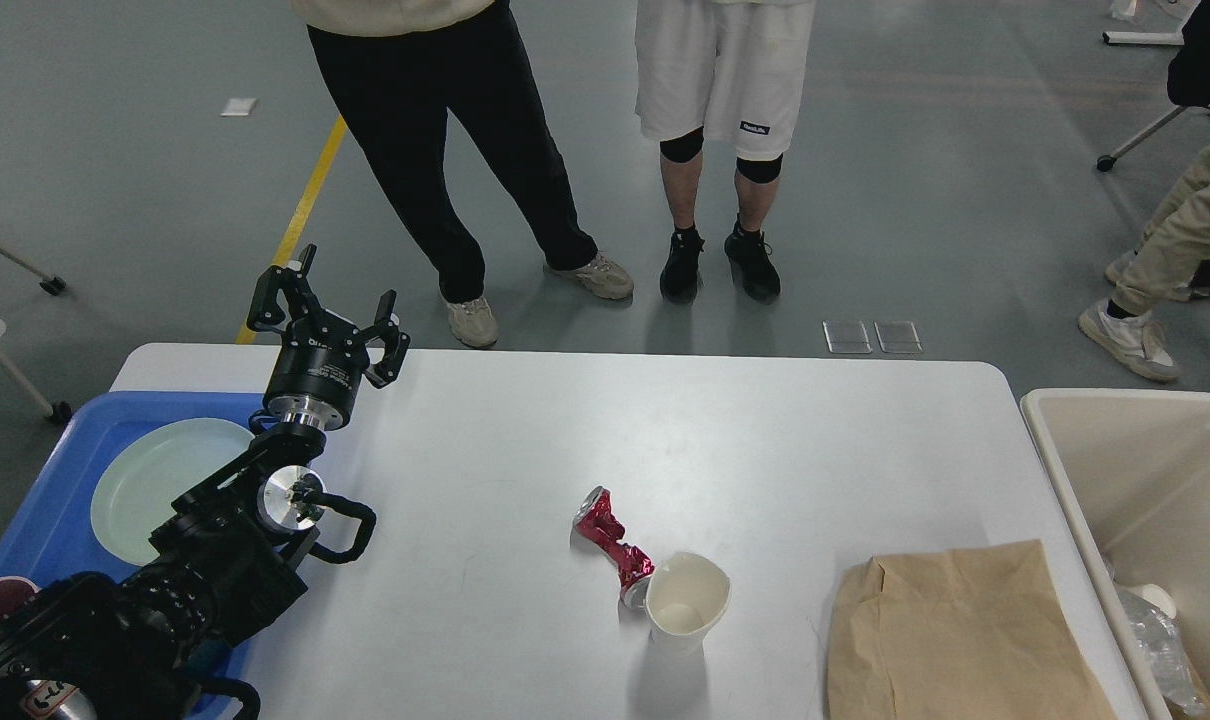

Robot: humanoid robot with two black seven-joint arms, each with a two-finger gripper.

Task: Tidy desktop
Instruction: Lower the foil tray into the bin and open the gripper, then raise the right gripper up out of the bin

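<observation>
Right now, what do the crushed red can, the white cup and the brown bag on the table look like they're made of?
The crushed can looks like thin metal: glossy red skin, sharp creases, silvery ends. The cup seems to be matte white paper, its rim bent out of round. The bag looks like dull brown kraft paper, with soft folds.

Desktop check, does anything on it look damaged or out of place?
Yes. A red can lies crushed and twisted near the middle of the desktop, touching a dented white paper cup. A creased brown paper bag lies flat by the beige bin.
</observation>
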